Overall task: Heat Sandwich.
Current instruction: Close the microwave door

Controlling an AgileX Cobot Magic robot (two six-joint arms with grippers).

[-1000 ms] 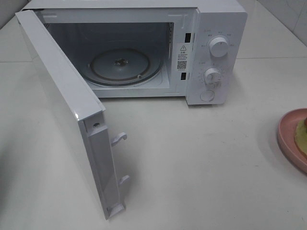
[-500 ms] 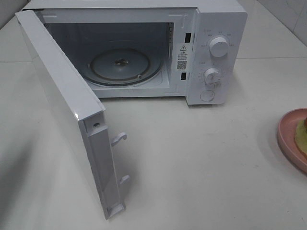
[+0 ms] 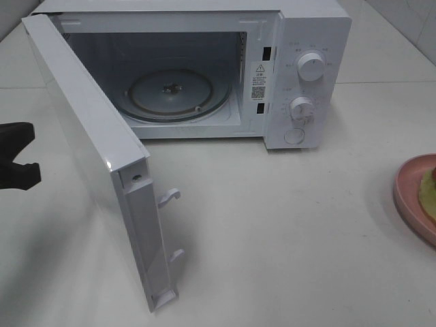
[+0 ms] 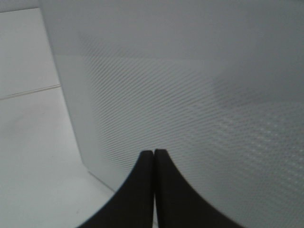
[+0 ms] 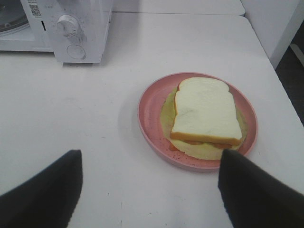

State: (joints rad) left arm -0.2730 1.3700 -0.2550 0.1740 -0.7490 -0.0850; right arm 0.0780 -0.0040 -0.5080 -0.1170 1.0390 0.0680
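Observation:
The sandwich [image 5: 206, 111], pale bread with reddish and yellow-green filling, lies on a round pink plate [image 5: 151, 124]. In the high view only a sliver of the sandwich [image 3: 431, 189] shows, on the plate [image 3: 411, 197] at the right edge. The white microwave [image 3: 306, 75] stands at the back with its door [image 3: 88, 143] swung wide open and its glass turntable [image 3: 180, 94] bare. My right gripper [image 5: 151, 154] is open, hovering short of the plate, with a finger on each side. My left gripper [image 4: 154, 153] is shut and empty, close to the door's outer face. It also shows at the left edge of the high view [image 3: 27, 163].
The microwave's control panel has two knobs [image 3: 311, 67] and a button. The open door juts far forward over the white table [image 3: 286, 231]. A wall edge [image 5: 280, 23] bounds the table beyond the plate.
My left gripper has come into the high view at the left edge, outside the open door. The plate, sandwich and microwave have not moved.

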